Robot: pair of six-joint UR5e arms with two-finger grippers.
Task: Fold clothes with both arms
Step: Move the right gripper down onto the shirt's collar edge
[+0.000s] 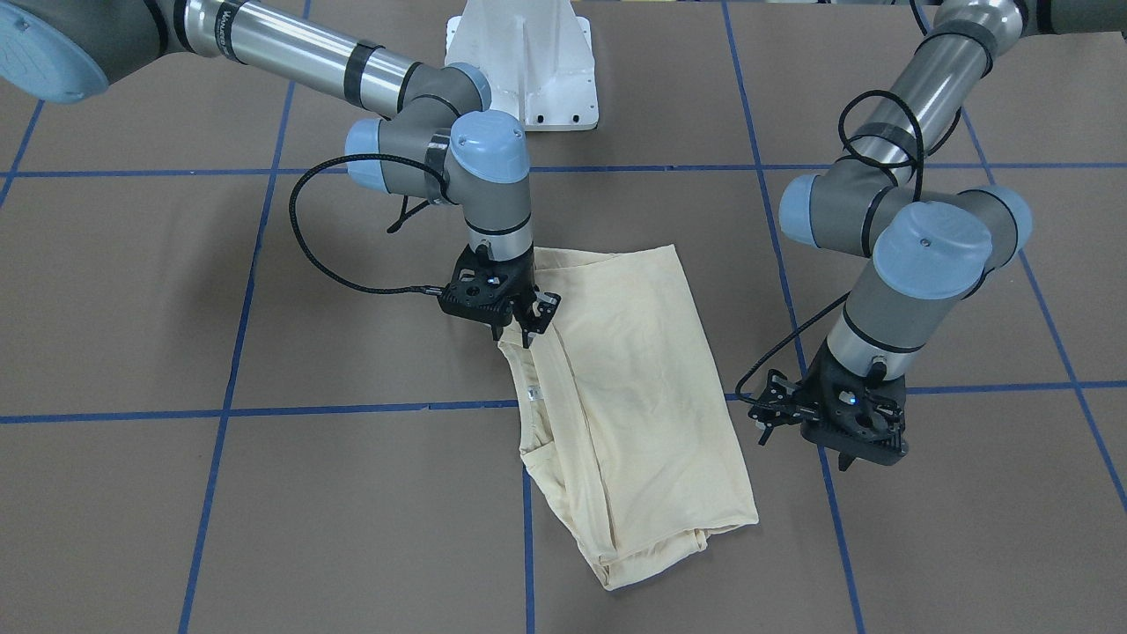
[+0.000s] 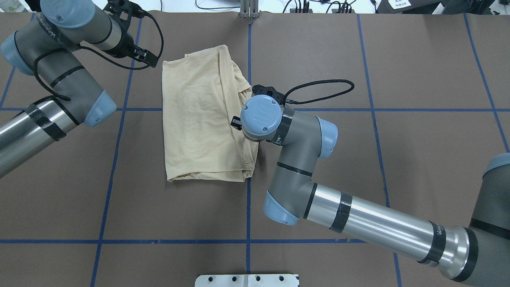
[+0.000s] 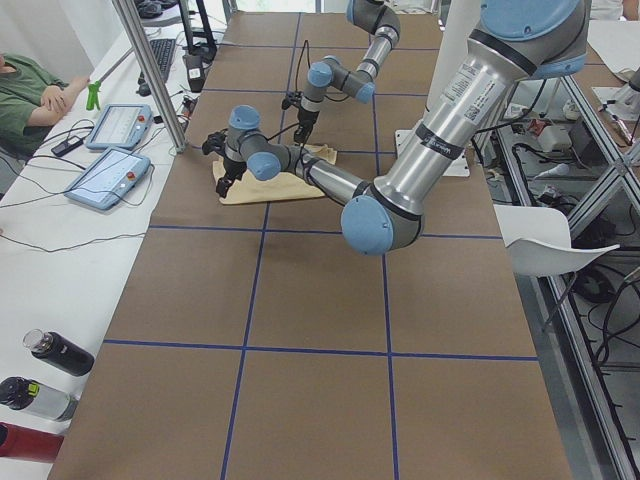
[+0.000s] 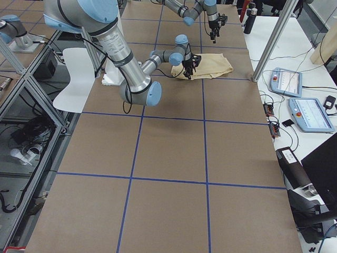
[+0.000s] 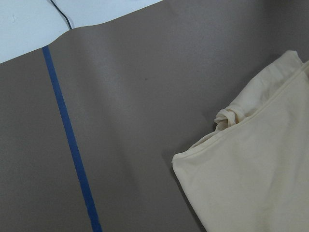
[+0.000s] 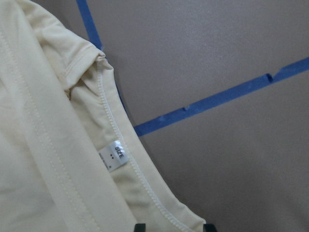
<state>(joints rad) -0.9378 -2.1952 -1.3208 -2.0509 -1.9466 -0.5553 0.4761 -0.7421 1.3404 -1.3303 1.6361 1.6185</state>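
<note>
The right gripper (image 1: 516,336) is down at the shirt's (image 1: 634,370) edge on the robot's right side. From its wrist camera the 2 black fingertips (image 6: 140,227) stand apart, spread and not clamped, with the stitched neckline hem lying between them. Just along that hem sits the small white neck label (image 6: 114,154), and beyond it the fabric curves away in a loose, rumpled lip. The shirt itself is folded into a rough oblong with its plain side up, lying near the middle of the brown table (image 1: 352,352), across 2 of the blue tape lines (image 1: 264,412). Its other long edge is a straight, clean fold, while the short end on the operators' side is bunched, with a small twist of cloth at the corner. The left gripper (image 1: 847,460) hangs beside that far corner, apart from the cloth and with nothing in it. Its jaws are spread wide. Bare table stretches wide on every side of the shirt, and the white base pedestal (image 1: 528,62) stands well back.
</note>
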